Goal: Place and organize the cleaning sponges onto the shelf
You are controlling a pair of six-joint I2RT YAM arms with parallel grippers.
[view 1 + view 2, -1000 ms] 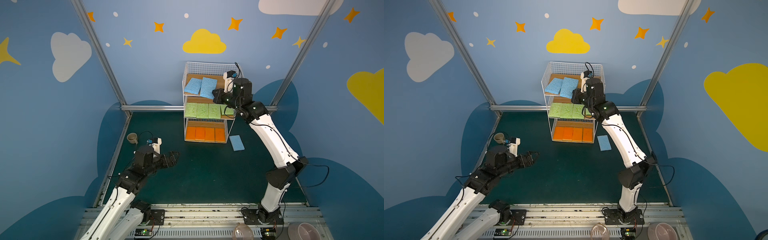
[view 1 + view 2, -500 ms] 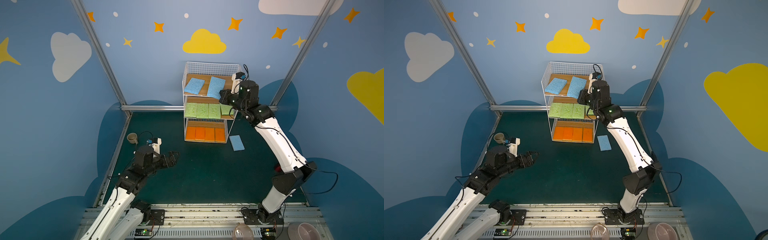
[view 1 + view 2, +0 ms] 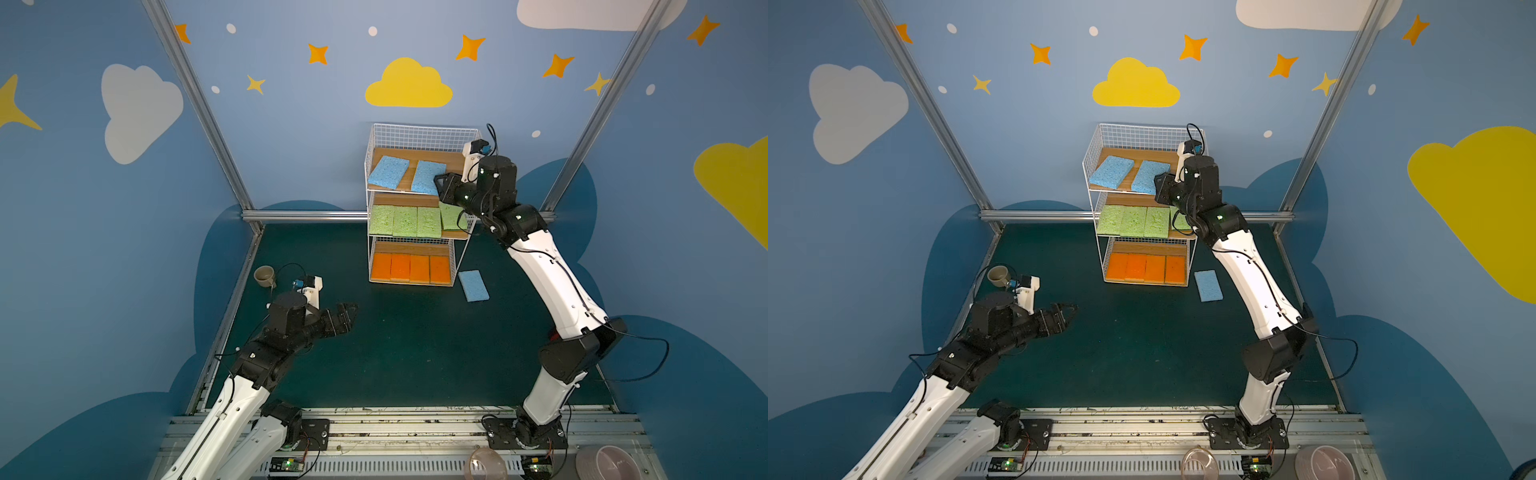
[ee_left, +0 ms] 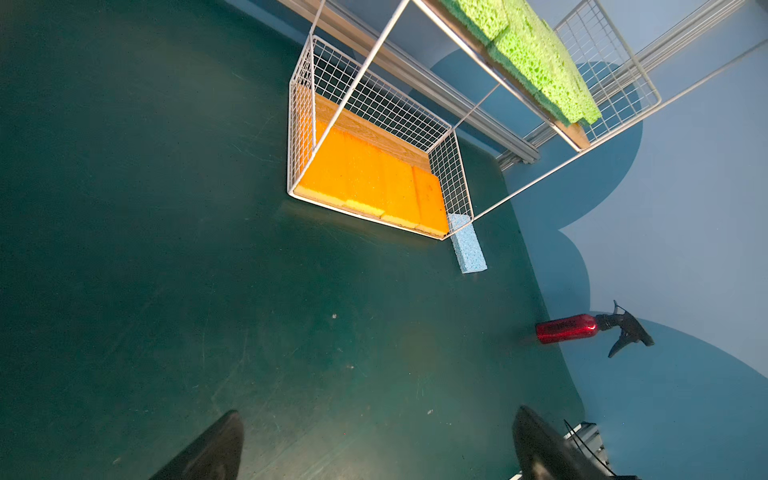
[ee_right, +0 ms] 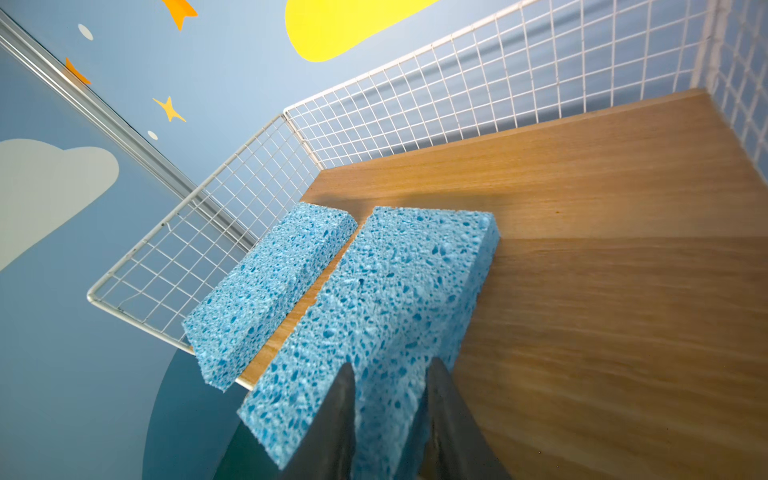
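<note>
Facing blue sponge (image 5: 374,291), right end effector (image 5: 390,364)

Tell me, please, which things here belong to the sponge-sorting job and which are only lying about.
Belong to the job:
- shelf
- two blue sponges on its top board
- four green sponges on the middle board
- four orange sponges on the bottom board
- blue sponge on the green mat beside the shelf

Only lying about:
- brown cup
- red spray bottle
- clear container
- pink bowl
</note>
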